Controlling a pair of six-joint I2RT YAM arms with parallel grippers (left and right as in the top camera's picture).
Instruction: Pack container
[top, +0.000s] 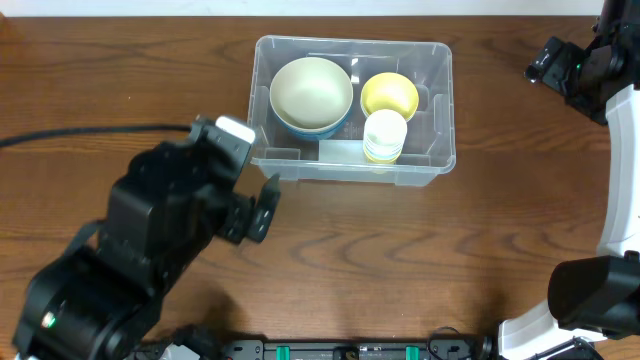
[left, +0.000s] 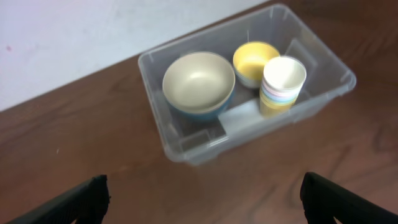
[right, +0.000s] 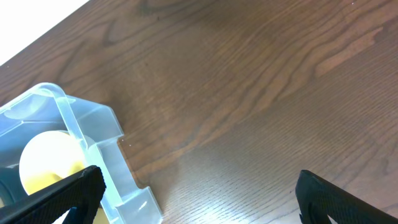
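Observation:
The clear plastic container (top: 440, 165) stands at the back middle of the table. It holds a large cream bowl with a blue outside (top: 311, 92), a yellow bowl (top: 389, 95) and a stack of small cups (top: 384, 135). My left gripper (top: 262, 208) is open and empty, just in front of the container's front left corner. The left wrist view shows the container (left: 186, 149), the large bowl (left: 198, 84), the yellow bowl (left: 252, 61) and the cups (left: 283, 81) beyond the open fingers (left: 202, 199). My right gripper (top: 540, 68) is open and empty, right of the container. Its view shows the container's corner (right: 93, 124).
The brown wooden table (top: 400, 260) spreads around the container. A black cable (top: 90, 132) runs in from the left edge to my left arm. The right arm's white base (top: 620, 230) stands at the right edge.

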